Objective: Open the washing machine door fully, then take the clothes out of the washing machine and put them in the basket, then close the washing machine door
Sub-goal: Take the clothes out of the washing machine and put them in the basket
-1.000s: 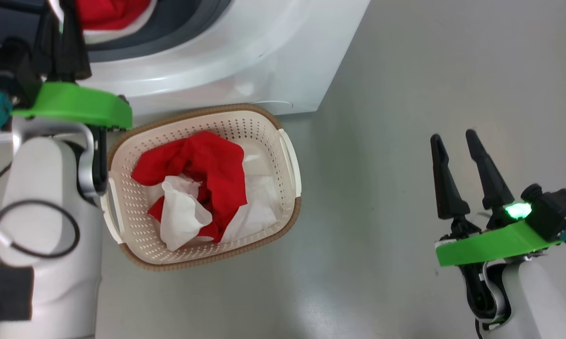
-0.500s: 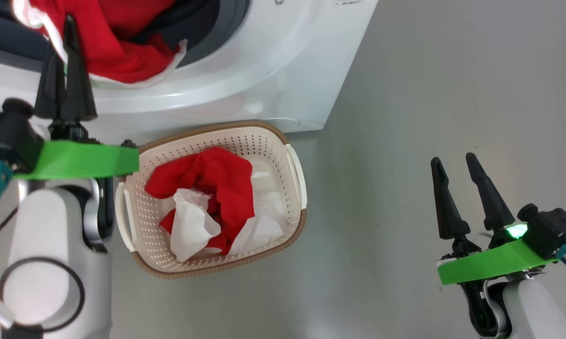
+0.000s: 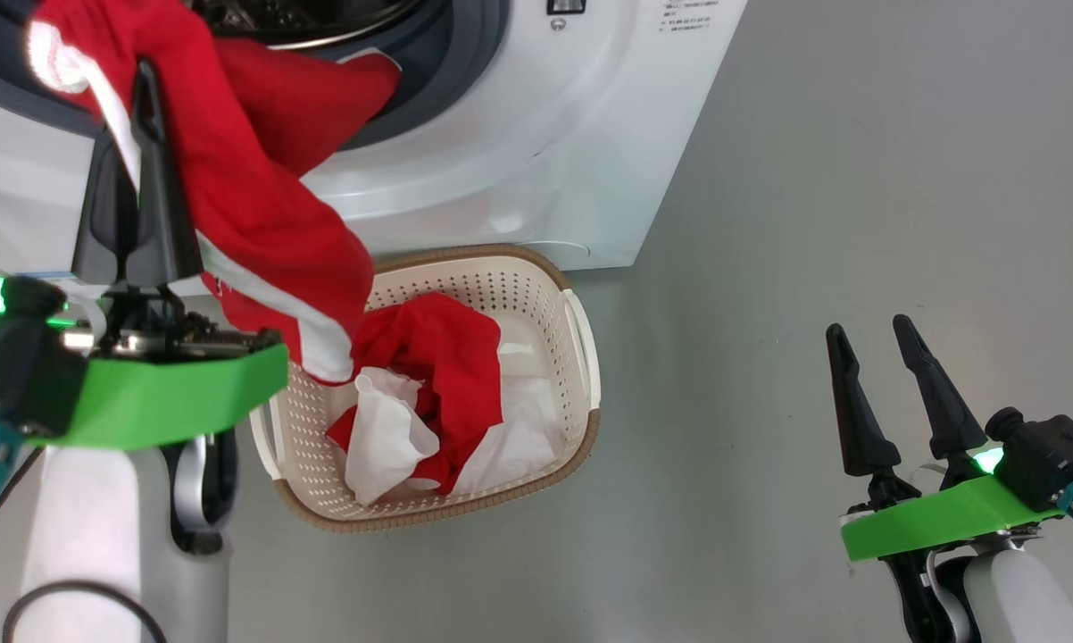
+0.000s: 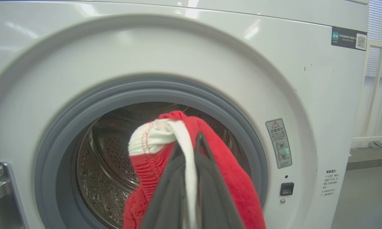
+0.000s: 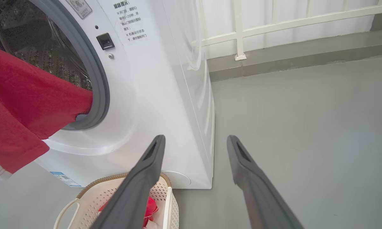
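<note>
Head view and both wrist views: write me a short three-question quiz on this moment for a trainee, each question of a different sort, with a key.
1. True or false: the left gripper is shut on a red-and-white fabric garment that drapes out of the white front-loading washing machine.
2. The right gripper is: A) open and empty, above the grey floor; B) shut on a garment; C) shut and empty.
3. Fill in: the cream perforated plastic basket with the brown rim holds white and ___ clothes.
Key: 1 true; 2 A; 3 red.
</note>
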{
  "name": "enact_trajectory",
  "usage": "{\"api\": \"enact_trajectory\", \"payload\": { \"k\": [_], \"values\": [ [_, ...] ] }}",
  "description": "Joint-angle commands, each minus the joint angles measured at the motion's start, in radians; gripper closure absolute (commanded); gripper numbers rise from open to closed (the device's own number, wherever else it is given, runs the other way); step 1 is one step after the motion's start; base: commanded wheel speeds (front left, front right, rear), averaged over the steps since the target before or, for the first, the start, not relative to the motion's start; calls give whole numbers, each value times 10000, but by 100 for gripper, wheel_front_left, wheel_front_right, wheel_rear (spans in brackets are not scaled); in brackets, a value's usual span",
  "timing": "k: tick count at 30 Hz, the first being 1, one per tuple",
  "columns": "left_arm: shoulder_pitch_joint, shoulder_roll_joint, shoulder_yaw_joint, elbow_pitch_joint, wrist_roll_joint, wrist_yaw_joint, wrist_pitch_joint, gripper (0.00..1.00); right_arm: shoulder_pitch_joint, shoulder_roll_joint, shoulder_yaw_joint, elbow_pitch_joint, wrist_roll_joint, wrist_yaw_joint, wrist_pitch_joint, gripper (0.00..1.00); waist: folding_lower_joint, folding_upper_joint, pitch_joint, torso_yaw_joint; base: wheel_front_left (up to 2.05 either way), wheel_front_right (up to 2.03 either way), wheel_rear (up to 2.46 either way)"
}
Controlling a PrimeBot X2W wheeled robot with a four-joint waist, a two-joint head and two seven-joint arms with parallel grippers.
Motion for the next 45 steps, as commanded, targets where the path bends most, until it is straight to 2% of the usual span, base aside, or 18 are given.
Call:
{"api": "enact_trajectory", "payload": {
  "k": [1,9,15,23,31,45],
  "values": [
    [214,242,202,-464,-25,88,-49,100,159,-120,192,-197,-171,73,-63,0,0,-1,-17,19,0,0,0],
    [600,240,-135,-1245,-88,338,-49,100,176,-160,212,-226,-371,73,-63,0,0,-1,51,71,0,0,0],
    [852,240,-515,-943,-335,418,-49,100,142,-139,209,-247,-367,73,-63,0,0,-1,173,85,0,0,0],
    [1109,239,-1038,592,-629,521,-49,100,-73,-111,221,-291,-355,73,-63,0,0,-1,567,37,0,0,0],
    [960,239,-1371,2032,-168,499,-49,100,-274,-115,252,-322,-322,73,-63,0,0,-1,949,-62,0,0,0],
    [170,239,-1223,4792,-285,-122,-49,100,-614,-22,387,-355,-293,73,-63,0,0,-1,1767,-400,0,0,0]
  ]
}}
